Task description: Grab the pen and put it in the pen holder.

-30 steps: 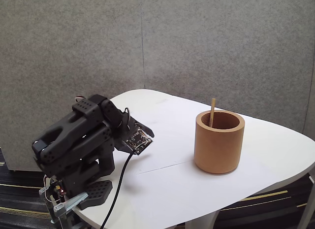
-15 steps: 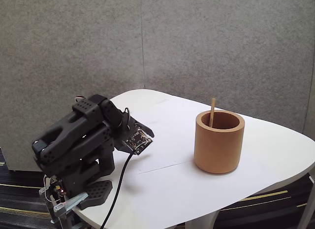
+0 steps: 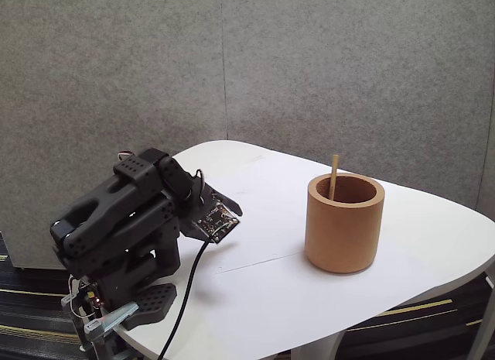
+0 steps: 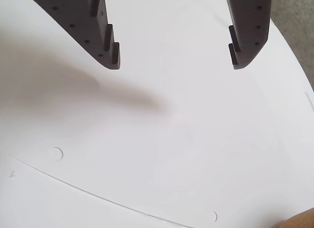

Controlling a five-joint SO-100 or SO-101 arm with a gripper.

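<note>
The tan-brown pen holder stands upright on the right half of the white table in the fixed view. The thin light-wood pen stands inside it, leaning on the far wall with its top poking above the rim. My black arm is folded back at the table's left end, well apart from the cup. In the wrist view my gripper is open, its two dark fingers spread wide above bare table with nothing between them. A sliver of the holder shows at the bottom right corner.
A black cable runs from the arm down over the table's front edge. A grey fabric partition stands behind the table. A faint seam line crosses the tabletop.
</note>
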